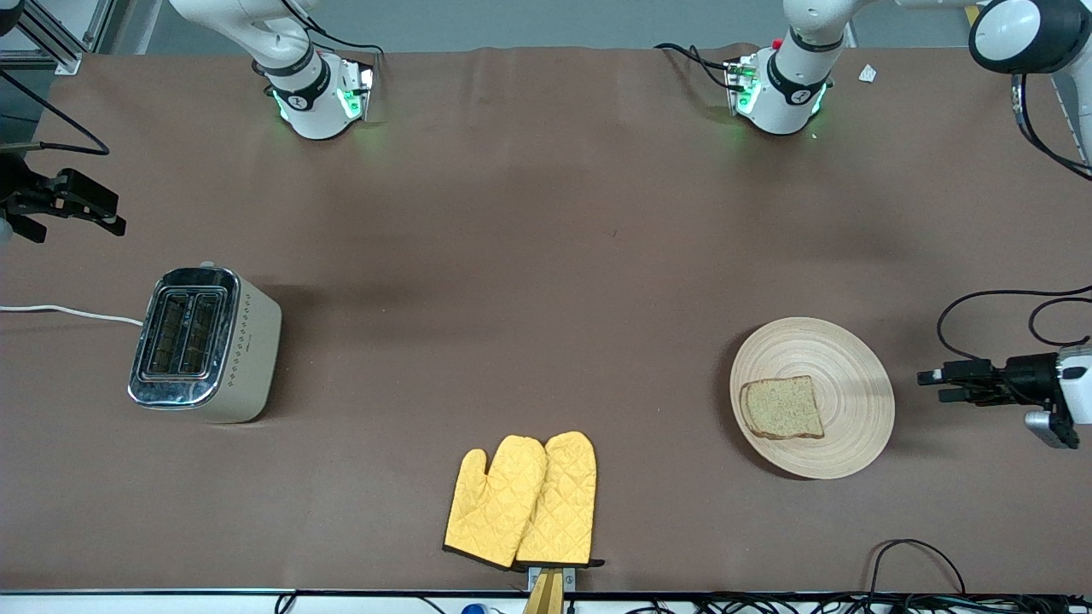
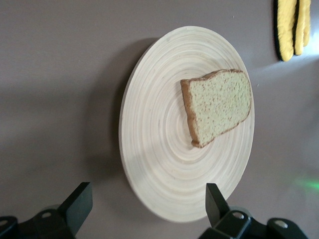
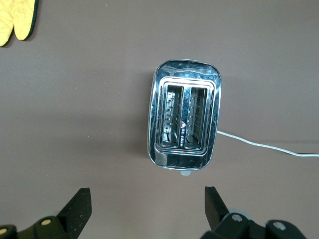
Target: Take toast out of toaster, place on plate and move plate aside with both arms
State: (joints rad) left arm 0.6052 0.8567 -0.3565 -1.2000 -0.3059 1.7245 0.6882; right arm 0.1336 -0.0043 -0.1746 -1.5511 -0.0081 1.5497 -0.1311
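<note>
Now the toast (image 1: 782, 408) lies flat on the plate (image 1: 853, 358), off-centre toward the mitts (image 1: 522, 501), crust top pointing at the toaster (image 1: 205, 344). Plate looks stiff, light, likely slick; grip its rim. Left hand (image 1: 938, 385) beside the plate, fingers apart, empty; right hand (image 1: 107, 213) near the toaster, apart.

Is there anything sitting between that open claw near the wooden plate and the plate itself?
Nothing visible. The left gripper, open, is beside the plate at the left arm's end, with only bare tablecloth between them. The toast lies on the plate.
</note>
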